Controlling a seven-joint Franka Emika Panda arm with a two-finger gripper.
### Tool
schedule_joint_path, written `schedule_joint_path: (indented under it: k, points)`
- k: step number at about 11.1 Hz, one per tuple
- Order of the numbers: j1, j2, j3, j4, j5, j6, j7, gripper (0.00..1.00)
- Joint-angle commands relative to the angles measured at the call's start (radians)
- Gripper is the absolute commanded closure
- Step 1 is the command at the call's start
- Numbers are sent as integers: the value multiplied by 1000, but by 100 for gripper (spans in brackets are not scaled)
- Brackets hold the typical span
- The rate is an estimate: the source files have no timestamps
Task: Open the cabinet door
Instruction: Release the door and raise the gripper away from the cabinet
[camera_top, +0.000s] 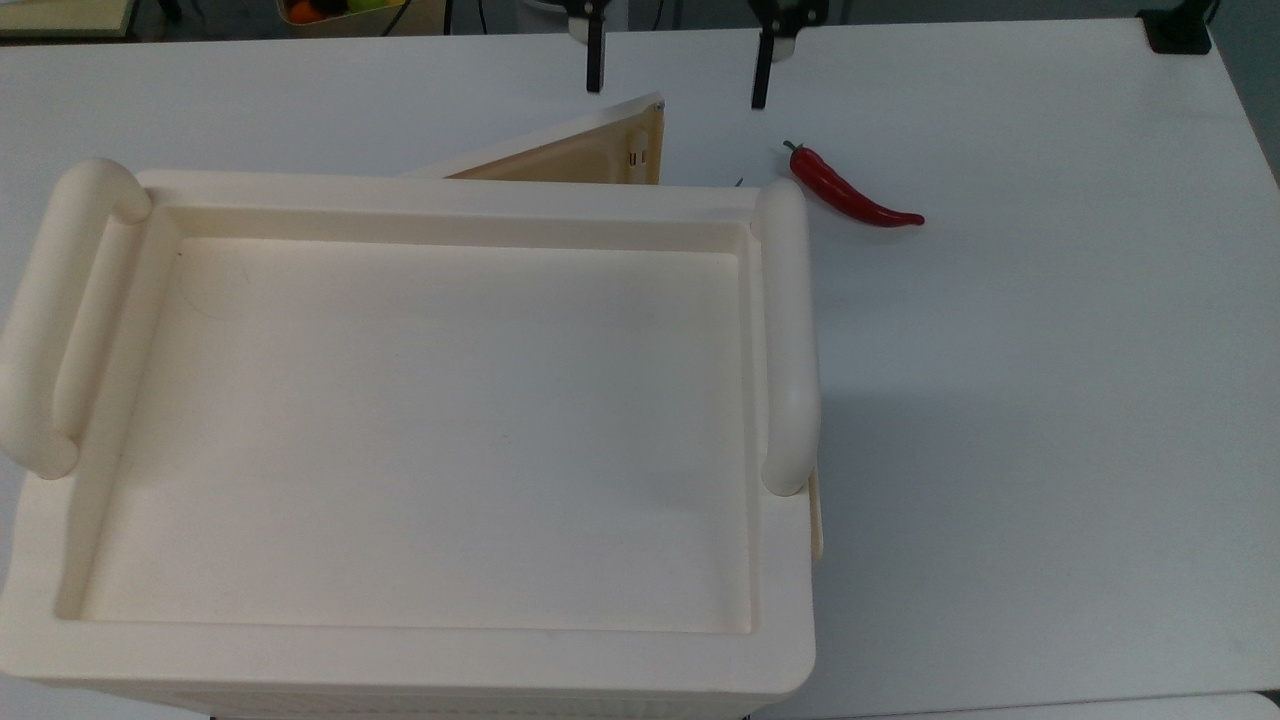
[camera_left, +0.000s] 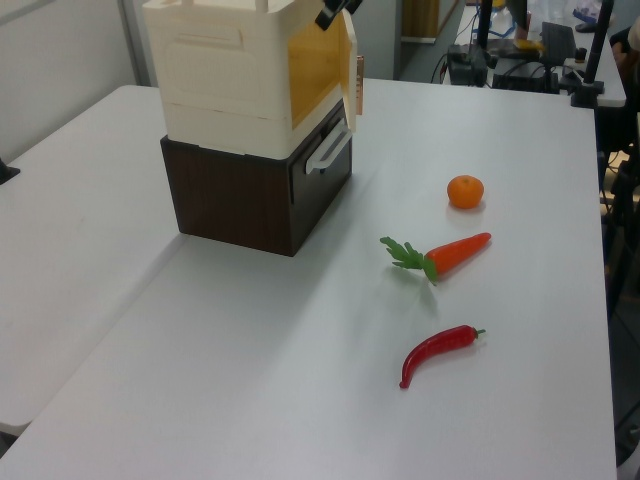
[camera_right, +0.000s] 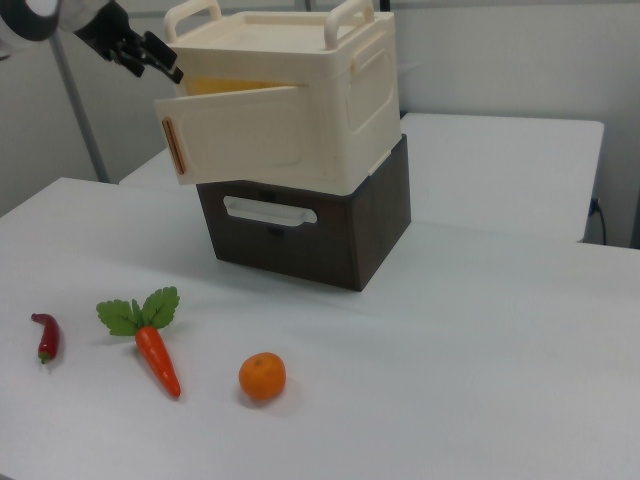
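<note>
Two black fingers (camera_top: 596, 60) of the tool (camera_top: 678, 60) hang spread wide, holding nothing, just beyond the cabinet door's (camera_top: 570, 155) free edge. That door stands partly swung out from the cream cabinet (camera_right: 330, 90). Unheld, it might drift shut; a careless return could knock it.

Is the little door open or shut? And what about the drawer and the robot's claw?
cabinet door: partly open, swung out from the cream cabinet, free edge apart from the gripper.
drawer in the dark base: shut, white handle flush on its front.
gripper: open, fingers spread, holding nothing, above the table beyond the door.
</note>
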Motion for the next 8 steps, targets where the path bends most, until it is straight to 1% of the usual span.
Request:
schedule_joint_path:
  k: [1, 3, 4, 5, 8]
  points:
    - [7, 45, -9, 10, 2, 24, -23, 0]
    - [0, 28, -12, -10, 2, 7, -23, 0]
    - [-5, 16, -17, -8, 1, -46, -35, 0]
    - [-18, -7, -15, -8, 1, -123, -89, 0]
    - [-63, -67, -18, -5, 15, -351, -305, 0]
